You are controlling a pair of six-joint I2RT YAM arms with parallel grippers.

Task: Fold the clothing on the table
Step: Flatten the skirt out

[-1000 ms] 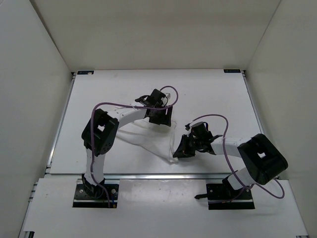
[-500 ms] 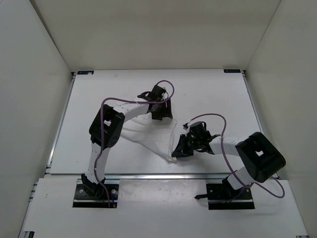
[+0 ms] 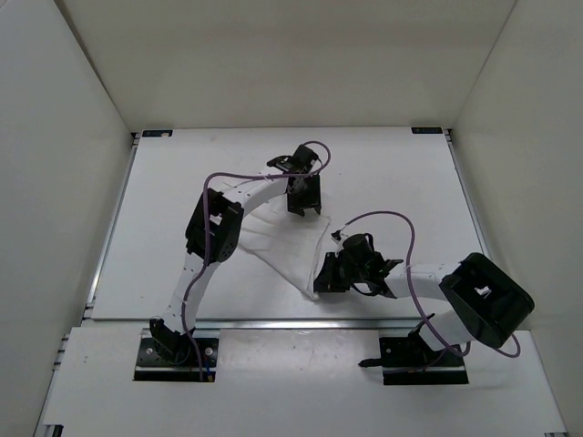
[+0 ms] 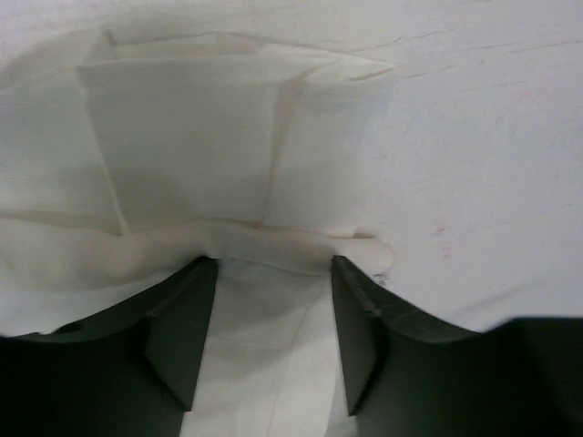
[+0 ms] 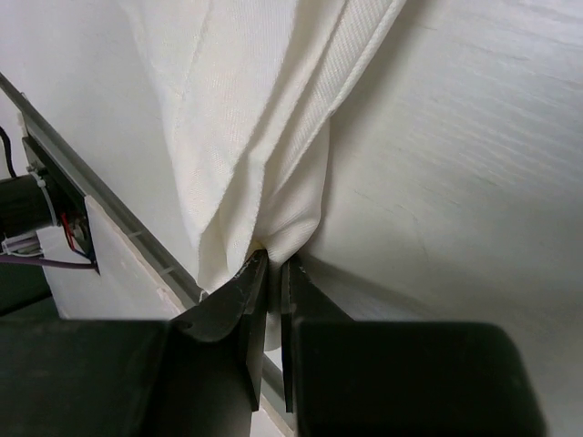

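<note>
I saw the right gripper clenched on the near corner of the cloth, close to the table's front rail. The left gripper stood spread, straddling the cloth's far edge mid-table.

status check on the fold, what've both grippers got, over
Left gripper open, straddling a folded edge. Right gripper shut on the clothing, bunched near the table's front edge. Nothing seen in the way.
</note>
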